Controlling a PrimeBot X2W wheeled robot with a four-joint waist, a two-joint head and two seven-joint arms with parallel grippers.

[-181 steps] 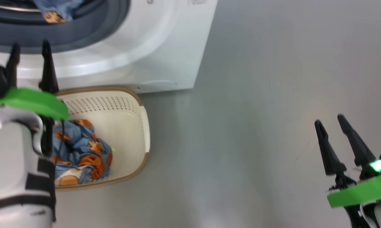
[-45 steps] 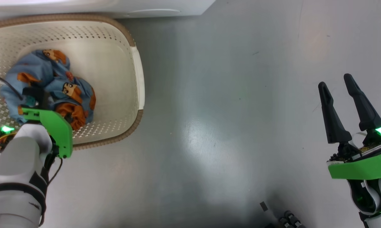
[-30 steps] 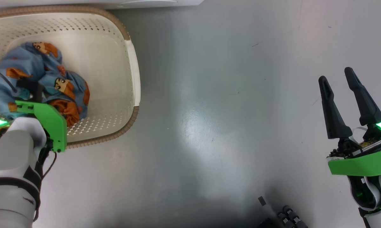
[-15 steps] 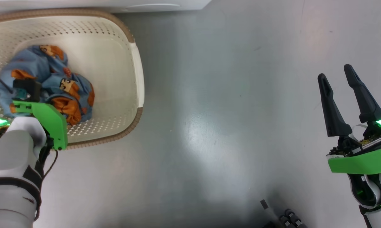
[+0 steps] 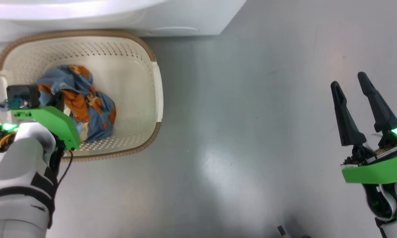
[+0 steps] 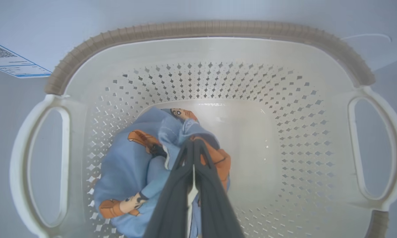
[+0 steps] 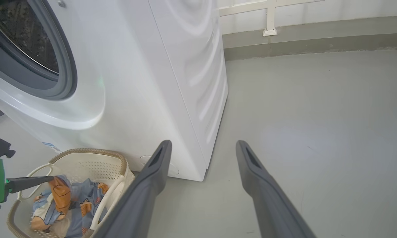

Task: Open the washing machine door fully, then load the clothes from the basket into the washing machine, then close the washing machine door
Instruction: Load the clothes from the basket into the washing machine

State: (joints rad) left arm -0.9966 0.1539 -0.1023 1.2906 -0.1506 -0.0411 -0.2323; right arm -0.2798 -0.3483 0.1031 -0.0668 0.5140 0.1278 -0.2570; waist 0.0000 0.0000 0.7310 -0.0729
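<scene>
- The clothes (image 5: 89,112) are lying bunched in the left half of the basket (image 5: 135,59). The basket is sitting on the floor (image 5: 251,132), close against the foot of the washing machine (image 5: 185,16).
- The left fingers (image 6: 182,185) are pressing together on a fold of blue and orange cloth near the top of the bundle. In the right wrist view an orange flap is standing above the pile between them.
- The bundle is looking soft, light and floppy, so it will probably be sagging and trailing from one pinch, and a loose end could be catching on the basket's woven rim.
- A thick gathered fold near the middle, like the one being gripped, is looking like the surest place to hold.
- The left arm is reaching in from the near side of the basket, its pale forearm rising at the lower left of the head view and its fingers pointing down into the basket.
- The right fingers (image 5: 345,119) are standing wide apart and holding nothing. They are hanging over bare floor, well apart from the basket.
- A piece of blue and orange cloth is already hanging over the machine's grey rubber seal (image 7: 64,66) above the basket, so the way in is looking only partly free.
</scene>
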